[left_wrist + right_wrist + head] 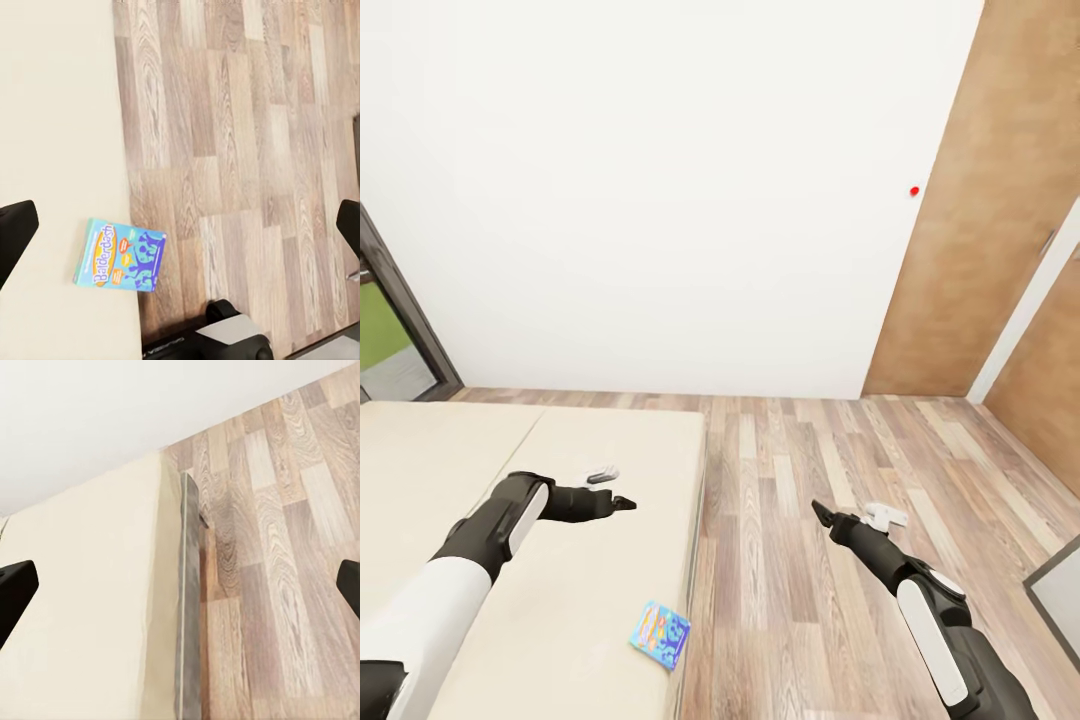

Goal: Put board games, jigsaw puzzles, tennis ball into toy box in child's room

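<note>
One small blue board game [660, 634] is lying flat at the bed's [540, 560] floor-side edge, close to the near end, slightly overhanging it. Both grippers are hanging open and empty: the left gripper [622, 503] is hovering over the mattress well beyond the box, the right gripper [820, 512] over the wood floor [800, 560]. Picking it up well probably means drawing the left arm back, coming down from above and pinching across the short sides without nudging it off. Nothing is blocking it; a second game may be out of frame.
</note>
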### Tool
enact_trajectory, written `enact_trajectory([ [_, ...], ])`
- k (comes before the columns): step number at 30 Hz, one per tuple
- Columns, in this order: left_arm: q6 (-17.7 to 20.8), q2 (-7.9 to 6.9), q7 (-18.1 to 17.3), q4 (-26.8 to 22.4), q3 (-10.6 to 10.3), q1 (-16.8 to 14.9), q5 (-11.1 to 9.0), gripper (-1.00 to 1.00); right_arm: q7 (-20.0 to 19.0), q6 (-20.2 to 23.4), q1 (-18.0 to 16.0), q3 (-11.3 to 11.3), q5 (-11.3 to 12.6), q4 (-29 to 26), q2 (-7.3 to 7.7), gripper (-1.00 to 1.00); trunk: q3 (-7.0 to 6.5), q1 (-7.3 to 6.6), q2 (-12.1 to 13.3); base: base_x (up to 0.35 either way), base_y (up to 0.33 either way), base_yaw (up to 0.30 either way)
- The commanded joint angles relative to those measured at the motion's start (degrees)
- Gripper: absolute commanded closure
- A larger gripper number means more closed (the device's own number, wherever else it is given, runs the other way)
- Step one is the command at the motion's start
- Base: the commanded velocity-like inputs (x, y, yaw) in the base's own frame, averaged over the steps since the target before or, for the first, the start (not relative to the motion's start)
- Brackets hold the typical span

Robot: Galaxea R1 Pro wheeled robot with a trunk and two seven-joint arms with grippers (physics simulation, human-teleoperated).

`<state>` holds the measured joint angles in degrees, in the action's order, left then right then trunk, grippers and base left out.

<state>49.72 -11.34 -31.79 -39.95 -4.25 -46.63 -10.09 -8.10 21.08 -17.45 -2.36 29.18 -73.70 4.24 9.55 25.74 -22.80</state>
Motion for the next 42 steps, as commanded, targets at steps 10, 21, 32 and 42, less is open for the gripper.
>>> enact_trajectory([
  [10,0.5,0.03,0.2,0.0,-0.3,0.0,-0.6,-1.00,-0.2,0.3,0.0,-0.3,0.3,-0.1,0.05,-1.00,-0.83,0.04,-0.1,0.000,0.000,0.000],
  [21,0.5,-0.11,0.2,-0.3,-0.2,0.0,-0.6,-1.00,-0.2,0.2,0.0,-0.2,0.3,-0.3,0.06,-1.00,-1.88,0.04,-0.1,0.000,0.000,0.000],
  [32,0.2,-3.78,0.1,-0.4,2.4,0.0,-0.4,-1.00,-0.3,0.2,0.0,-0.4,0.3,-0.4,0.06,-1.00,-2.92,0.04,-0.1,0.000,0.000,0.000],
  [42,0.2,-4.34,0.1,-0.4,3.8,0.0,-0.5,-1.00,-0.2,0.2,0.0,-0.2,0.3,-0.2,0.06,-1.00,-3.87,0.04,-0.1,0.000,0.000,0.005],
])
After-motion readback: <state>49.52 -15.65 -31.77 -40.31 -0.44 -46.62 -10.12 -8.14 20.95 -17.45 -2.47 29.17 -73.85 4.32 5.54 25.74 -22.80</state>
